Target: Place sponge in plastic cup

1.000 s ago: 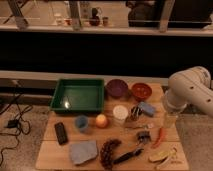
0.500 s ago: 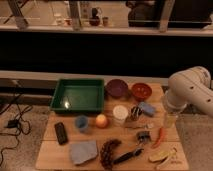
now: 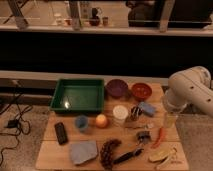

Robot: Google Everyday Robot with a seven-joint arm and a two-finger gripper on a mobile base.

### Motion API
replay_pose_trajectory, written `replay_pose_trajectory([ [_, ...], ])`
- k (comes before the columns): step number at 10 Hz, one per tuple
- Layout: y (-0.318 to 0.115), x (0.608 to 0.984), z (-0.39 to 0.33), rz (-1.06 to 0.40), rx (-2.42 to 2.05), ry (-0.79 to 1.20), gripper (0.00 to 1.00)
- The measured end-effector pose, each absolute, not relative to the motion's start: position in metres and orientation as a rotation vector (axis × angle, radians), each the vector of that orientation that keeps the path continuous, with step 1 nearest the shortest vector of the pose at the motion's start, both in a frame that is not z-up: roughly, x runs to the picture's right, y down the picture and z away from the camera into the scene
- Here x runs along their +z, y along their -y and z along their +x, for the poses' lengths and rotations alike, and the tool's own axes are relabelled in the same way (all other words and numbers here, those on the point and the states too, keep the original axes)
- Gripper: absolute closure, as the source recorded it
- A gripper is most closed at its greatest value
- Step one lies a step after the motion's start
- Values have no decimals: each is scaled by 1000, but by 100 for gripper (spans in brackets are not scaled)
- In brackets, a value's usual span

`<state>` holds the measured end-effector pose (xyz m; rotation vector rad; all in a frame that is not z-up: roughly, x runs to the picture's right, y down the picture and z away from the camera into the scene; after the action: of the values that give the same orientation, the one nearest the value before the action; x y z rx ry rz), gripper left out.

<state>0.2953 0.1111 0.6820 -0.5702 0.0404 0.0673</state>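
The tool (image 3: 170, 119) hangs below the bulky white robot arm (image 3: 190, 92) at the right edge of the wooden table (image 3: 55, 150), high over the table's right side. Whether it is spread or pressed together cannot be told, and nothing can be made out in its grasp.

Just to its left lies the small light-blue rectangular sponge (image 3: 147, 108), resting on the table in front of the red-orange bowl (image 3: 141, 91) and apart from the tool. Beside the sponge, further left, stands a small dark striped can-like object (image 3: 135, 113), and next to that an upright white cup (image 3: 120, 114). Behind the white cup sits a dark purple bowl (image 3: 117, 88).

Below the tool, a red chili pepper (image 3: 160, 136) lies near the right edge, with a yellowish banana-like piece (image 3: 162, 156) in the front right corner.

Toward the middle of the table are a small orange ball (image 3: 101, 120) and, beside it, a short blue cup (image 3: 82, 123). A green rectangular plastic tray (image 3: 60, 95) fills the back left. At the front lie a black-handled brush (image 3: 127, 155), a dark bunch of grapes (image 3: 109, 151), a large flat grey-blue slab (image 3: 83, 152) and a black oblong device (image 3: 61, 133).
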Motion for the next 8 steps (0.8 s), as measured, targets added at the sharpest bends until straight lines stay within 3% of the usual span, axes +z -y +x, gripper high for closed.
replay_pose_trajectory([
  [8,-84,711,287,-566,78,-27,20],
])
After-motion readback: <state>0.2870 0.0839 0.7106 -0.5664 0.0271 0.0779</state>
